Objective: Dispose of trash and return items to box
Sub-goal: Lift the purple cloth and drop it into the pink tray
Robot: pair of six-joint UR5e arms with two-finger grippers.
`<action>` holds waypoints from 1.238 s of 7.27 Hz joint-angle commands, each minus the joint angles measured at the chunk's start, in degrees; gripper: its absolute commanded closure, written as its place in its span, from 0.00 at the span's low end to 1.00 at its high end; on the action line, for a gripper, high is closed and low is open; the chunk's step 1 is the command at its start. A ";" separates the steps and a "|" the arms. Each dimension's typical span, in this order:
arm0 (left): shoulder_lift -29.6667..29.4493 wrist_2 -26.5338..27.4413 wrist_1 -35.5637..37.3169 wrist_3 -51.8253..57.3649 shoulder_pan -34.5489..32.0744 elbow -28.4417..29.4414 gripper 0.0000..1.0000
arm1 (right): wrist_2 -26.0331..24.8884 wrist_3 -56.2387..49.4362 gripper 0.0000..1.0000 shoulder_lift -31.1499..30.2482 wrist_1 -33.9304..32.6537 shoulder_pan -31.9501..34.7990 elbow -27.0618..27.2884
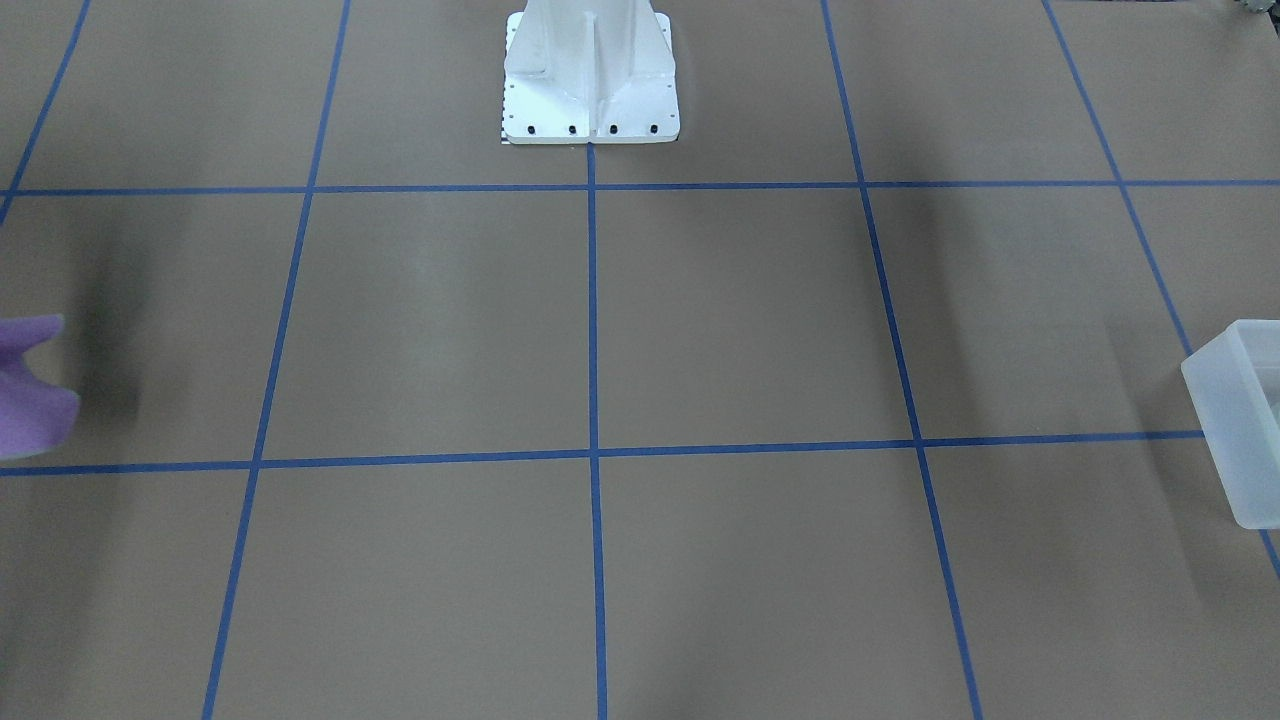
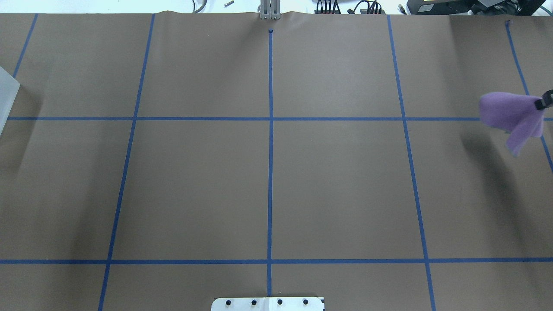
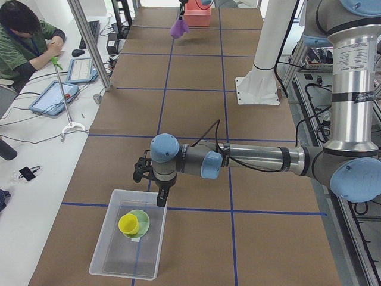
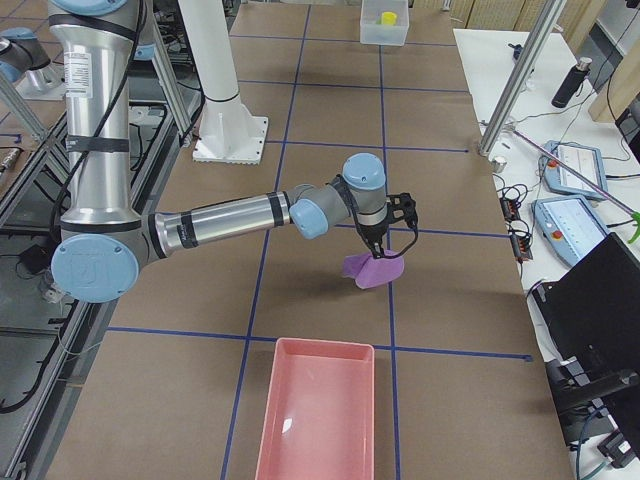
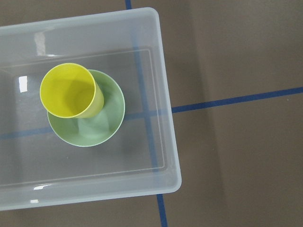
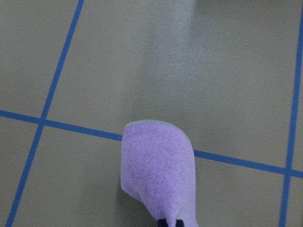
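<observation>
Right arm point(image 4: 230, 215) stretched level, jaws pinching purple cloth point(image 4: 372, 268) aloft, left arm point(image 3: 256, 159) extended over box point(image 3: 119, 262), its jaws' state unclear.

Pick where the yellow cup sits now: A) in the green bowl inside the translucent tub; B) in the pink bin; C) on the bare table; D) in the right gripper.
A: the left wrist view shows the yellow cup standing in the green bowl inside the tub.

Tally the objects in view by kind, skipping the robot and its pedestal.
Bins: 2 (frosted tub, pink bin)
Cups: 1 (yellow cup)
Bowls: 1 (green bowl)
Cloths: 1 (purple cloth)
Total: 5
</observation>
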 commanded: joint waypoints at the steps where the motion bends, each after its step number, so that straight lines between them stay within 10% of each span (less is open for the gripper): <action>1: 3.53 -1.77 -0.26 0.01 -0.15 -2.61 0.01 | 4.53 -21.63 1.00 -0.38 -13.27 13.70 0.17; 4: 3.62 -1.88 -0.43 0.01 -0.15 -2.70 0.01 | 1.14 -48.66 1.00 -4.66 -25.64 25.43 -0.61; 9: 3.53 -1.88 -1.31 0.01 -0.07 -2.79 0.01 | -3.72 -38.66 1.00 -8.91 -3.35 22.66 -15.99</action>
